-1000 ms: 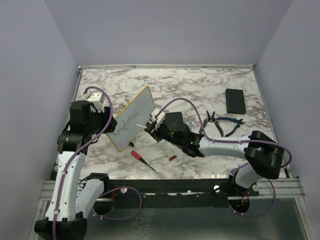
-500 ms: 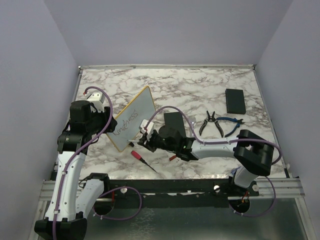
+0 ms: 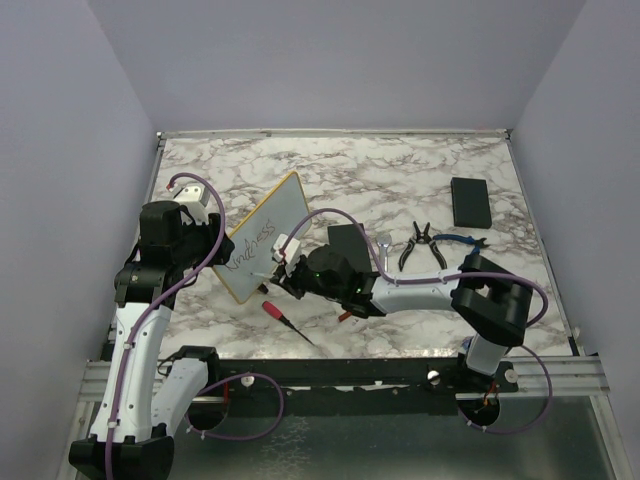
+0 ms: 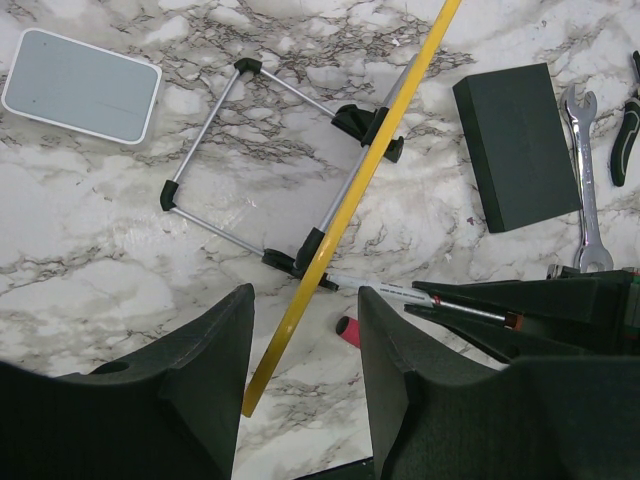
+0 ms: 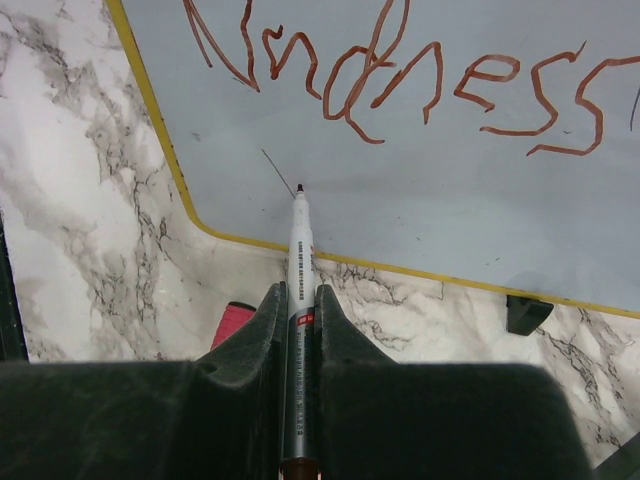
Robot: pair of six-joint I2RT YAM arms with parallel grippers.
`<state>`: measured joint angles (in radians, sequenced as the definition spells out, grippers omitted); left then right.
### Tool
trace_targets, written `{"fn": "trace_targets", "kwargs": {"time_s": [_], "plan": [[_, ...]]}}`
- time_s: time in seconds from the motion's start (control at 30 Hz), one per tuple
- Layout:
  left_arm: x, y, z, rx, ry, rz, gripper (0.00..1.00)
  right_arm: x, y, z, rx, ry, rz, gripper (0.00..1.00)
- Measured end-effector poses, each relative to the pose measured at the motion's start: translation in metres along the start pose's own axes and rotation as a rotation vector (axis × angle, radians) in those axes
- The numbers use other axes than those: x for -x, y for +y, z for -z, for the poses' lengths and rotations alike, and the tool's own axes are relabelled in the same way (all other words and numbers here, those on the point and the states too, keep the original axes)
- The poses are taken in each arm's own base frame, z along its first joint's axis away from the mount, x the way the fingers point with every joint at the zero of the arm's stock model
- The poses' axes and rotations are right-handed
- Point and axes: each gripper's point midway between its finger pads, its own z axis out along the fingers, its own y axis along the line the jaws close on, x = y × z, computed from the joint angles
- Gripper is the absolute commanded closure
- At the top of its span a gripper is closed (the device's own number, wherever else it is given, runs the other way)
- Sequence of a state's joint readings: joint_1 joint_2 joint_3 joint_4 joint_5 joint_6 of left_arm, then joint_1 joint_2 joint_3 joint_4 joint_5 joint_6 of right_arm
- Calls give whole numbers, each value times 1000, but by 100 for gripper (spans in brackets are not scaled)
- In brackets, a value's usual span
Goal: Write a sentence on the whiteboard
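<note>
The whiteboard (image 3: 268, 232) leans on a wire stand (image 4: 262, 168), yellow frame around a pale face. One line of red-brown cursive reading "kindness" (image 5: 400, 75) crosses its face; it shows dark in the top view (image 3: 250, 247). My right gripper (image 3: 285, 268) is shut on a white marker (image 5: 299, 260). The marker tip (image 5: 299, 188) is at the face below the writing, near the lower left corner. My left gripper (image 4: 305, 300) is open at the board's left end, jaws apart on either side of the yellow edge (image 4: 350, 190) without clamping it.
A red-handled screwdriver (image 3: 285, 318) and a red cap (image 3: 345, 315) lie near the front. One black slab (image 3: 347, 238) sits behind my right wrist, and another (image 3: 470, 200) at the far right. A wrench (image 3: 385, 247) and pliers (image 3: 425, 245) lie mid-right. A small pale pad (image 4: 82, 85) lies behind the board.
My right gripper has carried the marker left and nearer, from the board's right edge to below the writing. The left arm and board have not moved.
</note>
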<state>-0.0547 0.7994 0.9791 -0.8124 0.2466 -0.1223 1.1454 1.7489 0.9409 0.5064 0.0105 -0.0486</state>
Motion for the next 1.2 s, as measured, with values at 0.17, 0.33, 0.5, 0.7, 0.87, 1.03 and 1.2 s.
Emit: {"fn": "trace_targets", "kwargs": {"time_s": [0.17, 0.33, 0.5, 0.7, 0.87, 1.03, 1.2], "plan": [[0, 0, 0, 0, 0, 0, 53, -6, -2, -2, -11, 14, -4, 99], [0, 0, 0, 0, 0, 0, 53, -14, -1, -3, -13, 37, -14, 99], [0, 0, 0, 0, 0, 0, 53, -16, -2, -3, -19, 44, -25, 99], [0, 0, 0, 0, 0, 0, 53, -16, -2, -3, -23, 44, -31, 99], [0, 0, 0, 0, 0, 0, 53, -15, -3, -3, -28, 44, -32, 100], [0, 0, 0, 0, 0, 0, 53, -9, -7, -1, -49, 31, -33, 99], [-2, 0, -1, 1, 5, 1, 53, 9, -11, 4, -67, -16, -35, 99]]}}
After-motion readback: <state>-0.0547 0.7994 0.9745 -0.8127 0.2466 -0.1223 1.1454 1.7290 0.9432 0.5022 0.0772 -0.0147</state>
